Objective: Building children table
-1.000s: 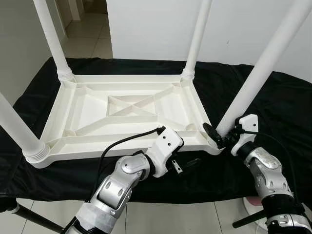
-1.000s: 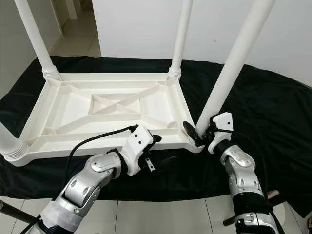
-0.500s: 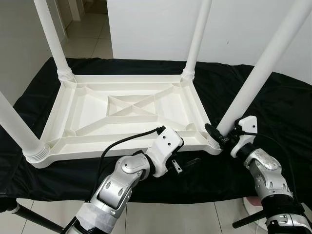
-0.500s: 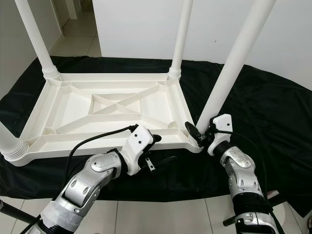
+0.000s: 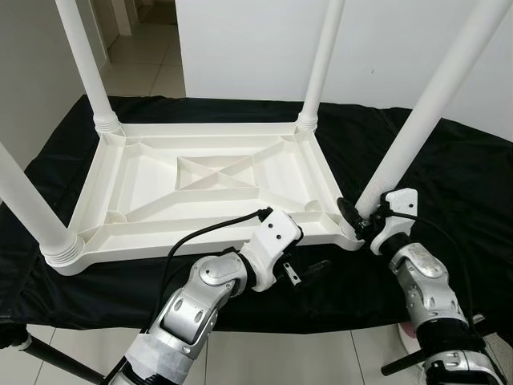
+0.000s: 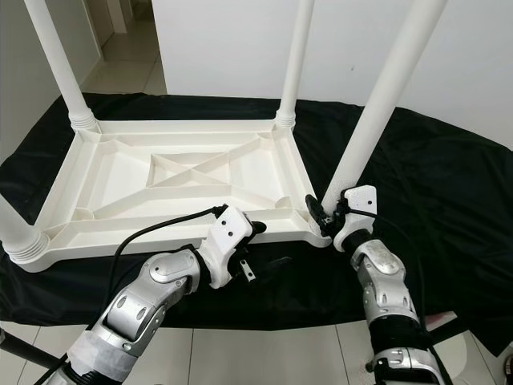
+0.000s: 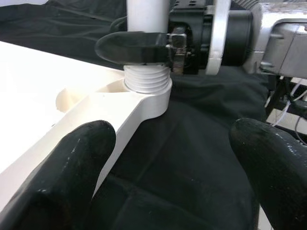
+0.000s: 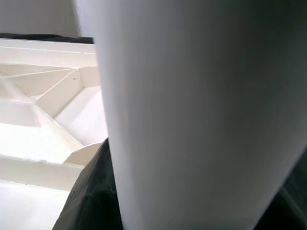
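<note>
1. The white table top (image 5: pixel 200 180) lies upside down on a black cloth (image 5: pixel 449 168), its ribbed underside facing up at the scene's centre.
2. At 9 o'clock the near-left leg (image 5: pixel 28 204) rises from its ribbed collar; its upper part is cut off by the frame edge.
3. At 11 o'clock the far-left leg (image 5: pixel 84 60) stands upright in its corner socket, its top also out of frame.
4. At 6 o'clock the left gripper (image 7: pixel 172 158) hovers just off the table's near edge, over the cloth. Its two black fingers (image 7: pixel 76 163) are spread wide and hold nothing.
5. At 1 o'clock the far-right leg (image 5: pixel 321 60) stands in its socket, its top cut off.
6. At 3 o'clock the near-right leg (image 5: pixel 417 128) leans up and to the right from the near-right corner socket, its threaded end (image 7: pixel 147 81) seated in the collar.
7. The right gripper (image 5: pixel 362 220) is clamped around that leg just above the threads; one finger (image 7: pixel 132 48) shows against the leg, the other is hidden behind it.
8. In the right wrist view the leg (image 8: pixel 192 120) is blurred and very close, hiding part of that gripper's fingers.
</note>
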